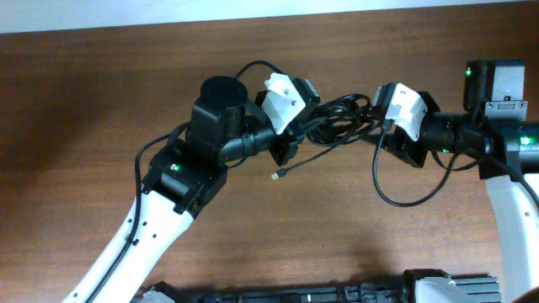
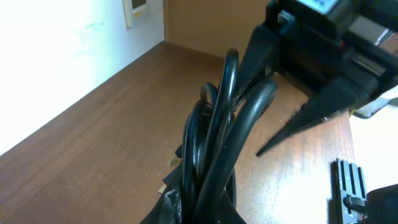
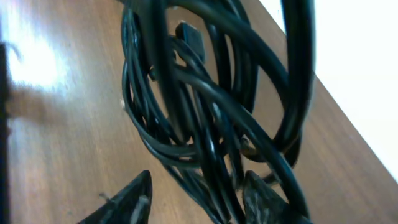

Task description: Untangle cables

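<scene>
Grip choice decides whether the knot loosens

Cables (image 1: pixel 337 122) sit as one tangled bundle between the two arms, held up over the middle of the table (image 1: pixel 101 101), with one plug end (image 1: pixel 276 175) hanging free above the wood. The left gripper (image 1: pixel 288 139) is pressed together on its side of the bundle, and its wrist view shows the strands rising out of its grasp as a thick sheaf. The right gripper (image 3: pixel 196 202) has its fingertips spread. Several strands run through the gap close to one fingertip (image 3: pixel 264 199), and none looks pinched.

The step in hand seems to be choosing a strand to draw free. It will go best if the right jaws close on a single outer loop, not on the crossing where many strands stack. A pinch on the stack would likely tighten the knot. The left grasp should act as a fixed anchor while the right arm draws away from it slowly.

What looks like a plug head (image 3: pixel 189 37) sits tucked inside the coil and could catch on a loop. If the whole bundle follows the pull, it is better to let go and pick another strand.
</scene>
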{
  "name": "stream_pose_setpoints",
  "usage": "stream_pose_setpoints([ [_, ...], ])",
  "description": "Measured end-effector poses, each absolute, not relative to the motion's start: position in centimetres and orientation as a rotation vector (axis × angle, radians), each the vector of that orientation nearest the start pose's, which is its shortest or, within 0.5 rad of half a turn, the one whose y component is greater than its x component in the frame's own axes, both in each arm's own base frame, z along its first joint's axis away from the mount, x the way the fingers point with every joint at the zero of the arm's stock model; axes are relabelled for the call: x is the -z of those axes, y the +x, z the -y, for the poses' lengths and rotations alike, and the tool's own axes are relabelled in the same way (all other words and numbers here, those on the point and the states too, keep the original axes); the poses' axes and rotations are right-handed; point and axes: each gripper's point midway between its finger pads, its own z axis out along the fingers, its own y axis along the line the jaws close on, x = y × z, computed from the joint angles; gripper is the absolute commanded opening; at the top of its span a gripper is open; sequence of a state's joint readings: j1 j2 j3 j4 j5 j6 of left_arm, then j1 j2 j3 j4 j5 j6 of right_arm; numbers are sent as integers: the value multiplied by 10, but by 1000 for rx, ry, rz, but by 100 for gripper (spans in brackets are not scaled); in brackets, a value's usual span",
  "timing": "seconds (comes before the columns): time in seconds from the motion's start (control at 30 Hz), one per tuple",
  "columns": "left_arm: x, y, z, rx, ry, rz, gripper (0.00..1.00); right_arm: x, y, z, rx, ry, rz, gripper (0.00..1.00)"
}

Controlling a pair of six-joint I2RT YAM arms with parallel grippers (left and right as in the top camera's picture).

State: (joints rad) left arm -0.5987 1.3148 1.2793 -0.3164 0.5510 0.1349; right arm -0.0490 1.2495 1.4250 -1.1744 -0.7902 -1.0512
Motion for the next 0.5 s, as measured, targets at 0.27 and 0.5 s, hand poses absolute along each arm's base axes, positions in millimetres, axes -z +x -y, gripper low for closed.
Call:
stream_pose_setpoints([
  [0.27,-347,282,306,861,1058,-1640,0,-302,279,-109,-448,-1309,-1818,32],
  [0.5,-348,279,307,877,1068,-1630,0,-301,278,-108,-448,-1307,-1828,4],
])
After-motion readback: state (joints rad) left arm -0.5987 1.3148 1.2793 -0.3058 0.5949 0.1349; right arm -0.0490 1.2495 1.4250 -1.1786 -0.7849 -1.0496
